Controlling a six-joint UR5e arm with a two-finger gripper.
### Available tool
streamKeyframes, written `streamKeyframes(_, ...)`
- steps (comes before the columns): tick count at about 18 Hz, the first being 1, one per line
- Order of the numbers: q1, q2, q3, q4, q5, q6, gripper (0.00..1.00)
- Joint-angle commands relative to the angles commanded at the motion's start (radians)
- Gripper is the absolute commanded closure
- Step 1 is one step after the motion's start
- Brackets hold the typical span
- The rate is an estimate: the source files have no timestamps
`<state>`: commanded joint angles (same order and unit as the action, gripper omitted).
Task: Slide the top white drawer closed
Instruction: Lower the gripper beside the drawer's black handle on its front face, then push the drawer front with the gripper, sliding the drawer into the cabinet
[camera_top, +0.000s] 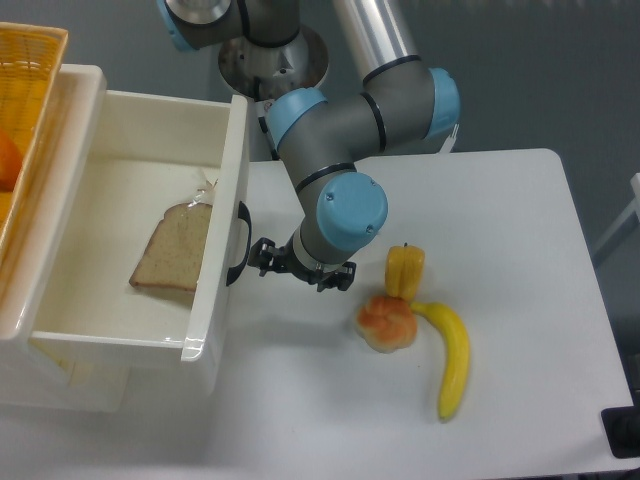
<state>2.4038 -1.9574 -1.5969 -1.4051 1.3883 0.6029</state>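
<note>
- Camera view from above: the top white drawer (110, 180) is a deep, glossy white box pulled well out of its cabinet at the left of the table (520, 250), with a black arched handle (240, 245) on its front panel
- A slice of bread (172, 248) lies flat on the drawer floor, close to the front wall
- The drawer's front edge overhangs the table surface; bare tabletop runs between that front and the food to the right
- A yellow pepper (405, 270), a round orange pastry (387, 322) and a banana (451, 356) sit together mid-table, well apart from the drawer
- A yellow basket (25, 95) stands on the cabinet top at far left
- The gripper (262, 256) hangs just right of the handle, very near it; contact cannot be told
- Its fingers are parted wide; nothing visibly held
</note>
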Motion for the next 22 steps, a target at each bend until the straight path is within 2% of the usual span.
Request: streamKeyframes(22, -0.044, 0.037, 0.006, -0.006, -0.071, 0.0, 0.0)
